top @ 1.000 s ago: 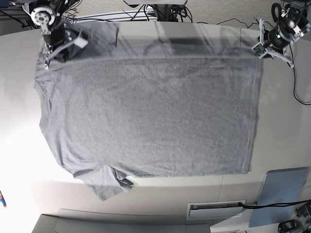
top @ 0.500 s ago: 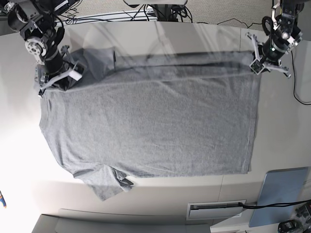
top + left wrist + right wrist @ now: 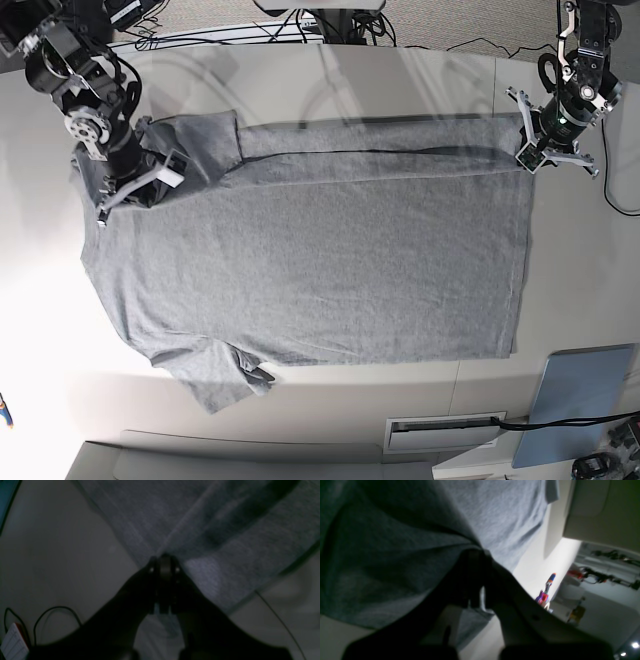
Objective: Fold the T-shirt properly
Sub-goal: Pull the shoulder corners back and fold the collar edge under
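Observation:
The heather-grey T-shirt (image 3: pixel 320 260) lies spread flat across the table, plain side up. Its far edge is lifted and doubled over onto the body as a band. My left gripper (image 3: pixel 527 158), at the right of the base view, is shut on the shirt's far right corner. The left wrist view shows its dark fingertips (image 3: pixel 163 561) pinching the fabric (image 3: pixel 225 530). At the left of the base view my right gripper (image 3: pixel 122 188) is shut on the cloth near the shoulder and sleeve. Grey fabric (image 3: pixel 395 542) drapes over its closed tips (image 3: pixel 475 555) in the right wrist view.
A flat grey-blue panel (image 3: pixel 580 392) lies at the near right corner beside a white slotted fitting (image 3: pixel 445 432). Cables run along the far edge (image 3: pixel 300 25) and down the right side (image 3: pixel 612 190). A small colourful object (image 3: pixel 5 410) sits at the left edge.
Both grippers have travelled toward the near side with the shirt's far edge, laying a widening folded band over the body. The far sleeve has swung inward with the right gripper.

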You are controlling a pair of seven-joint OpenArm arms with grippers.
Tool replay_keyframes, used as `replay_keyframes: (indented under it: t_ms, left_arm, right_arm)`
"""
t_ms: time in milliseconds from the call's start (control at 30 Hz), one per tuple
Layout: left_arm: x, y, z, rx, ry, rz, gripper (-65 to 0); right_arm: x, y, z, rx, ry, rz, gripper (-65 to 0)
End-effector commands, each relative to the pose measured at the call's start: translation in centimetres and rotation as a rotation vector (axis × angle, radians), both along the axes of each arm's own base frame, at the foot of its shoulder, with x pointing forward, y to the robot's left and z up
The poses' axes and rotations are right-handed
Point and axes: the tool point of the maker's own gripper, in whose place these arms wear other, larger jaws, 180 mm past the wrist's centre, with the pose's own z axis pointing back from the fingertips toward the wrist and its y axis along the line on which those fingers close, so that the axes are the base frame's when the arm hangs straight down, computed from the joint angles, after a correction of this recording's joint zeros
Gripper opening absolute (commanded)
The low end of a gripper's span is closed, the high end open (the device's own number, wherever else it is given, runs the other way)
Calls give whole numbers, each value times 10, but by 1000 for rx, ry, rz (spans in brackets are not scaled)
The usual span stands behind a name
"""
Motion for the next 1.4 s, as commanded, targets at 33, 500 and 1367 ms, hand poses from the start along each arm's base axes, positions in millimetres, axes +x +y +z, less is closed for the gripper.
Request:
replay_keyframes:
  t_ms: [33, 500, 1367]
  left_arm:
    - [8, 4, 11, 9, -38, -5, -650]
    - [8, 3, 11, 4, -42, -10, -650]
    - [49, 5, 39, 11, -148, -1, -650]
  right_arm:
    - [17, -9, 16, -31, -60, -9, -650]
    - [32, 2, 25, 12, -105, -3, -650]
    - [36, -7, 31, 9, -146, -55, -650]
